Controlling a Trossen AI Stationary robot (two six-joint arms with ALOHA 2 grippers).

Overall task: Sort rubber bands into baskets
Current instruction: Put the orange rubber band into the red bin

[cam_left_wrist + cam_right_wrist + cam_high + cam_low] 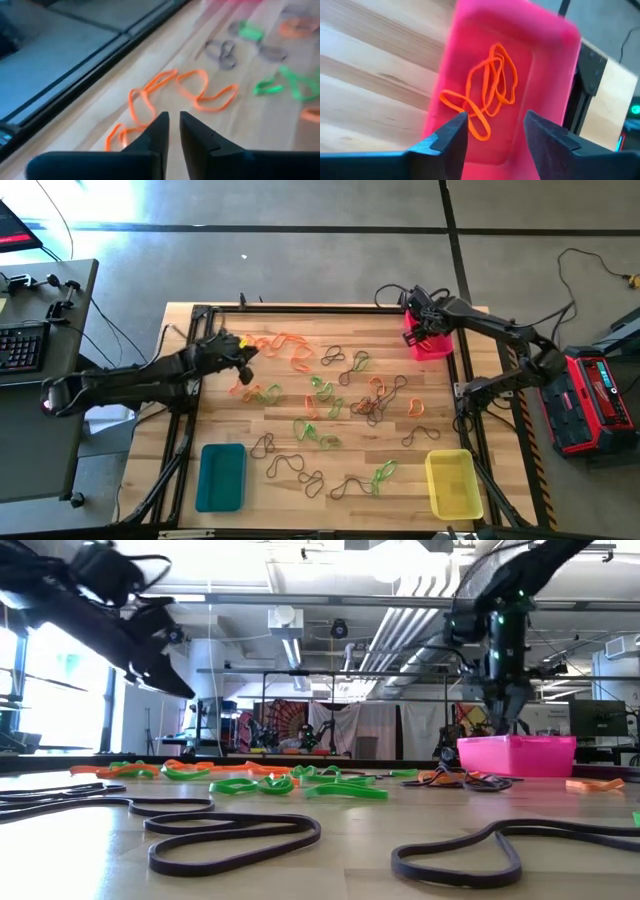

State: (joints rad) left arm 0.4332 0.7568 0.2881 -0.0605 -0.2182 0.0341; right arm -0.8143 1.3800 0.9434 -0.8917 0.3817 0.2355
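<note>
We see the right gripper (492,132) spread wide above the pink basket (555,60) — orange bands (487,92) lie below its jaws. The left gripper (171,131) looks narrowly parted, seemingly empty, loose orange bands (190,90) just ahead.

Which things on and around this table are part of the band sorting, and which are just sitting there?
Part of the job:
rubber bands
pink basket, orange bands inside
teal basket
yellow basket
left gripper
right gripper

Just lying about:
keyboard
red case
</note>
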